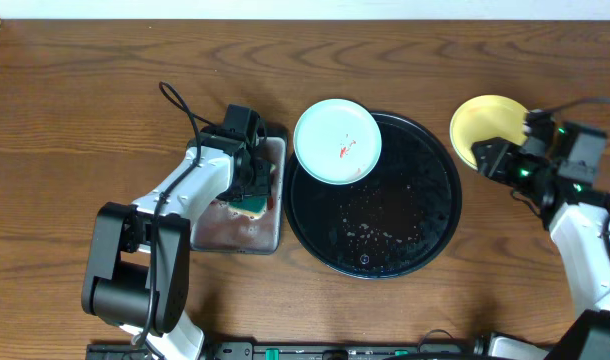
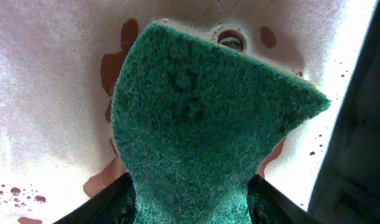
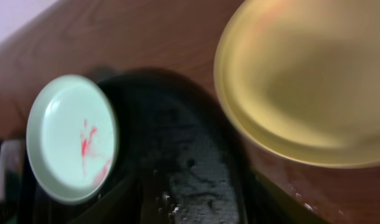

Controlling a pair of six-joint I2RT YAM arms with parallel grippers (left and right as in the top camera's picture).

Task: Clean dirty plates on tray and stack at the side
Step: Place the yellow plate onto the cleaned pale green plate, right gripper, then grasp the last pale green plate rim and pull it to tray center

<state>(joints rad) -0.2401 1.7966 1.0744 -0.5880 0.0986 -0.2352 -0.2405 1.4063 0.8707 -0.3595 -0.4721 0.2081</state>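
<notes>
Two plates are in view, not three. The yellow plate (image 1: 482, 125) is off the tray (image 1: 385, 215), on the bare table (image 1: 75, 90) near its right edge toward the far side. It shows a faint red smear in the blurred right wrist view, so it is probably not yet cleaned. The right gripper (image 1: 488, 158) overlaps the plate's near rim. Its fingers are apart, not pinching the plate.

The mint plate (image 1: 337, 141) rests on the far-left rim of the tray and carries a red smear at its centre, so it is not yet cleaned. The left gripper (image 1: 253, 200) is pinching the green sponge (image 2: 196, 118) over the grey pan (image 1: 235, 238), left of the tray, where reddish water has pooled.

By this reading no plate is done yet. Both plates need wiping and stacking, and any third plate is unaccounted for.
</notes>
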